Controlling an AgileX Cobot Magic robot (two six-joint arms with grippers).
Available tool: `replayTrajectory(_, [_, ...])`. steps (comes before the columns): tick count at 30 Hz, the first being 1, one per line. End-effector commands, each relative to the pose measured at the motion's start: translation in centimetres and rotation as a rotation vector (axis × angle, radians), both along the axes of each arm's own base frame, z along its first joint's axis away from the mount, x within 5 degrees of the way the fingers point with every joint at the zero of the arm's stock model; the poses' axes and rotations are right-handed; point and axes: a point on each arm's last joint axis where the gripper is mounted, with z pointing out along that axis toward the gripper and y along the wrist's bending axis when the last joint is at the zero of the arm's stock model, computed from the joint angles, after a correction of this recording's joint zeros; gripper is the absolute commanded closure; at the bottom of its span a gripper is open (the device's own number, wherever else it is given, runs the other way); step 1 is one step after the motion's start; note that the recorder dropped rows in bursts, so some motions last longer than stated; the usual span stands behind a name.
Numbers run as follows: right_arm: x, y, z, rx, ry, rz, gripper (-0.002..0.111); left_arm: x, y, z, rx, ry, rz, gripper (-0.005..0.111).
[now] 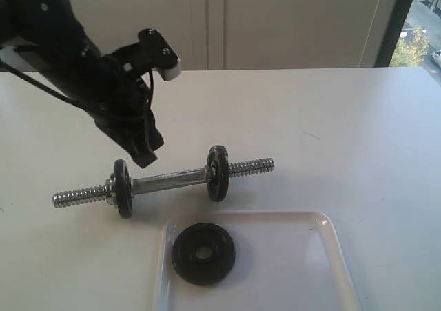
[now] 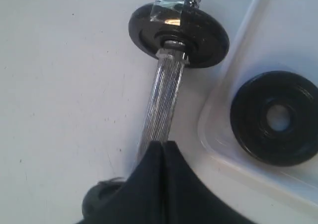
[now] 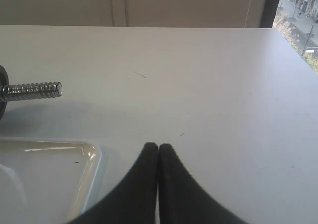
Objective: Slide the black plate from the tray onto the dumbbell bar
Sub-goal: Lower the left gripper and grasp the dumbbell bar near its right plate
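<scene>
On the tray [image 1: 289, 273] I see the black plate [image 1: 203, 253] lying flat, near the dumbbell bar [image 1: 169, 181]. My left end effector [image 1: 145, 158] hangs clenched and empty over the bar; the right end effector [image 3: 158, 149] is clenched too.

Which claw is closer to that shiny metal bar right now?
Left. The left gripper, shut, hangs just over the dumbbell bar. The right gripper, also shut, sits by a corner of the tray, well off the bar's threaded end.

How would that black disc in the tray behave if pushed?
The black disc looks like solid metal, so probably heavy for its size and stiff. Lying flat on the glossy tray, it may slide rather than roll.
</scene>
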Motion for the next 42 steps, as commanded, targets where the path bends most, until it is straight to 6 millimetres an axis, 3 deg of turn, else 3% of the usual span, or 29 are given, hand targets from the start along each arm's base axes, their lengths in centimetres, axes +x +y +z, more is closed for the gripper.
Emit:
replayTrajectory(1, [0.0,0.0,-0.1,0.004,-0.002,0.001,0.108,1.2,-1.8,-2.0,0.017,-0.027,-0.134,0.105])
replayTrajectory(4, [0.0,0.0,-0.1,0.004,-0.002,0.001,0.108,1.5,-2.8,-2.9,0.010,-0.057,-0.204,0.091])
replayTrajectory(10, [0.0,0.0,-0.1,0.004,-0.002,0.001,0.108,2.0,-4.4,-4.8,0.024,-0.108,-0.269,0.049])
replayTrajectory(12, [0.0,0.0,-0.1,0.004,-0.002,0.001,0.108,2.3,-4.6,-5.7,0.030,-0.107,-0.265,0.042])
replayTrajectory(27, [0.0,0.0,-0.1,0.004,-0.002,0.001,0.108,3.4,-5.2,-9.2,0.061,-0.075,-0.252,0.040])
replayTrajectory(42, [0.0,0.0,-0.1,0.004,-0.002,0.001,0.108,3.8,-5.4,-10.5,0.070,-0.067,-0.245,0.041])
